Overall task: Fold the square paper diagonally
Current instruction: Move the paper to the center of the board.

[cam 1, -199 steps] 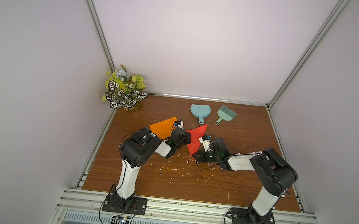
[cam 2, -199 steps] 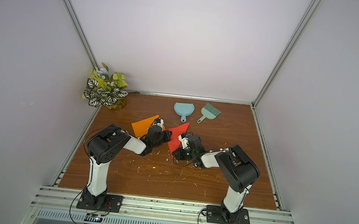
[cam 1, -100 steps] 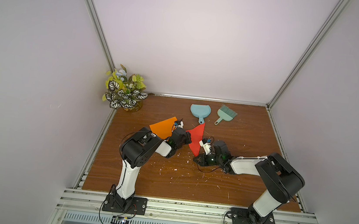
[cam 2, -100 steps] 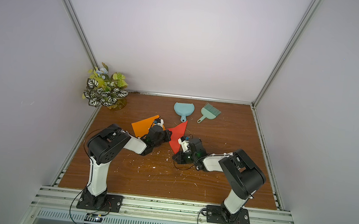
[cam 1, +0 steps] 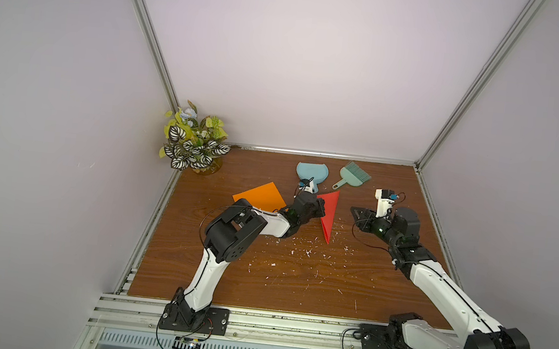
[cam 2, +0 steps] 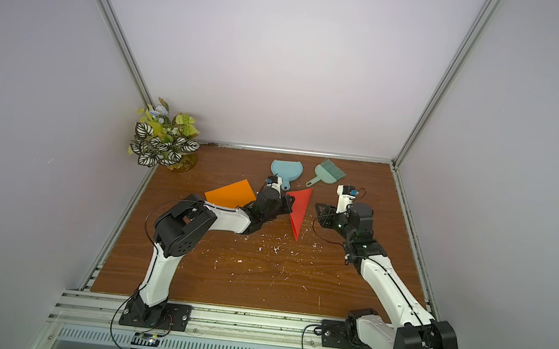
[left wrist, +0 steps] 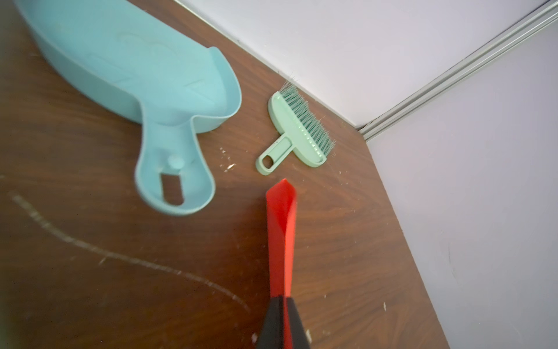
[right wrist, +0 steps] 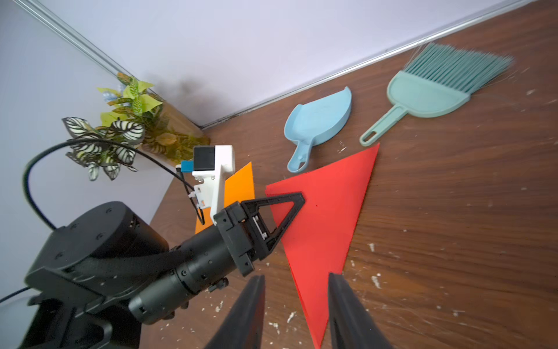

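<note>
The red paper [cam 1: 328, 216] [cam 2: 299, 211] is folded into a long triangle in the middle of the wooden table [cam 1: 294, 290]. My left gripper [cam 1: 320, 209] [cam 2: 289, 204] [right wrist: 297, 201] is shut on its left corner. In the left wrist view the paper [left wrist: 280, 235] runs edge-on out of the shut left gripper [left wrist: 282, 299], its two layers slightly apart. My right gripper [cam 1: 355, 211] [cam 2: 318, 208] [right wrist: 294, 276] stands open to the right of the paper [right wrist: 326, 217], apart from it and holding nothing.
An orange paper [cam 1: 260, 196] [right wrist: 240, 184] lies left of the left gripper. A blue dustpan [cam 1: 310, 173] [left wrist: 136, 69] and a green brush [cam 1: 354, 174] [left wrist: 297, 133] lie near the back wall. A potted plant [cam 1: 193, 141] fills the back left corner. White crumbs [cam 1: 301, 252] dot the table.
My right gripper has opened, let go of the red paper and drawn back to the right. The left gripper has kept its hold on the paper's corner.
</note>
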{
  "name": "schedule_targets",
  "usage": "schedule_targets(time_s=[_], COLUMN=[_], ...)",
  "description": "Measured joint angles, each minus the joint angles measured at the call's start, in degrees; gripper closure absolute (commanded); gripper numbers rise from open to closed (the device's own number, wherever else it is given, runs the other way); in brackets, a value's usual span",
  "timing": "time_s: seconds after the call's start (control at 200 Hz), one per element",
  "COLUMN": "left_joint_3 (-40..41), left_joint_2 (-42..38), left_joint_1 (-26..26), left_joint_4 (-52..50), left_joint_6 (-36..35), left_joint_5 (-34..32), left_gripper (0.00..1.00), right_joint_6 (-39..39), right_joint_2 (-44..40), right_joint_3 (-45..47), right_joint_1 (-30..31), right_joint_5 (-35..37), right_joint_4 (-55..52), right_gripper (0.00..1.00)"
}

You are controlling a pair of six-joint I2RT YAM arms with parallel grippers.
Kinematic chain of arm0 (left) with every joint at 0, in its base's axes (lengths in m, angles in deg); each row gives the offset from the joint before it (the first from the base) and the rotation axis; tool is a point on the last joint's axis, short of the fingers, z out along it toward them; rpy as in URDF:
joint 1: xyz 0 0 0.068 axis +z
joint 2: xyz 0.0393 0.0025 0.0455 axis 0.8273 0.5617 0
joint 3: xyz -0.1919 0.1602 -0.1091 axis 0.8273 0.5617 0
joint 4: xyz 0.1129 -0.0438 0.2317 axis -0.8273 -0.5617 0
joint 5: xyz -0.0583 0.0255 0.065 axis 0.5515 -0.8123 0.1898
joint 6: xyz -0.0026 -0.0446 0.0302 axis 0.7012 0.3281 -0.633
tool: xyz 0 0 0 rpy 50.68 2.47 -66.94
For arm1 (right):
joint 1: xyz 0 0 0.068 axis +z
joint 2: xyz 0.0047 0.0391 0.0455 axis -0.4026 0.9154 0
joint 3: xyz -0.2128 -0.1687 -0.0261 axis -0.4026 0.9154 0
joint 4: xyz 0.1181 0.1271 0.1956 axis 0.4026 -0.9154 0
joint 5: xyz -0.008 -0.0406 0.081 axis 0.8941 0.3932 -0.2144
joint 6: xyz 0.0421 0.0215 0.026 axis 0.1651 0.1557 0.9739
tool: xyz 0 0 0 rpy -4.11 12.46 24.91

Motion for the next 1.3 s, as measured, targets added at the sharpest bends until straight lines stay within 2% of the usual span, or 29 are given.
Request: schedule_targets(time_s=[0.205,0.49,0.626,0.851,1.011,1.116,1.301], left_joint_3=[-10.54,-19.21,-23.87,-23.56,-17.53,-10.82,1.6], left_joint_2=[8.68,14.23,16.55,16.35,11.04,3.65,-12.92], left_joint_1=[0.0,-0.02,-0.02,0.0,0.63,1.86,6.12], left_joint_4=[-3.3,-6.01,-8.04,-9.94,-11.32,-11.1,-9.25], left_joint_6=[0.44,0.44,-0.66,-4.22,-7.43,-9.11,-12.81], left_joint_5=[-0.28,1.31,2.64,3.43,3.65,3.85,3.82], left_gripper=[0.99,0.99,0.84,0.62,0.47,0.3,0.21], right_joint_6=[-1.97,-2.62,-2.51,-1.79,-1.7,-1.7,-1.99], right_joint_2=[-0.37,0.74,2.12,2.64,3.54,4.24,6.08], right_joint_3=[-1.6,-1.6,-1.57,-1.57,-1.81,-3.13,-6.47], right_joint_1=[-5.25,-6.8,-7.23,-7.85,-7.85,-7.85,-6.64], right_joint_5=[-0.5,-2.36,-3.67,-6.58,-8.33,-9.6,-10.51], right_joint_4=[-5.16,-7.1,-7.08,-6.23,-6.62,-7.41,-8.37], right_gripper=[0.55,0.54,0.52,0.45,0.43,0.43,0.47])
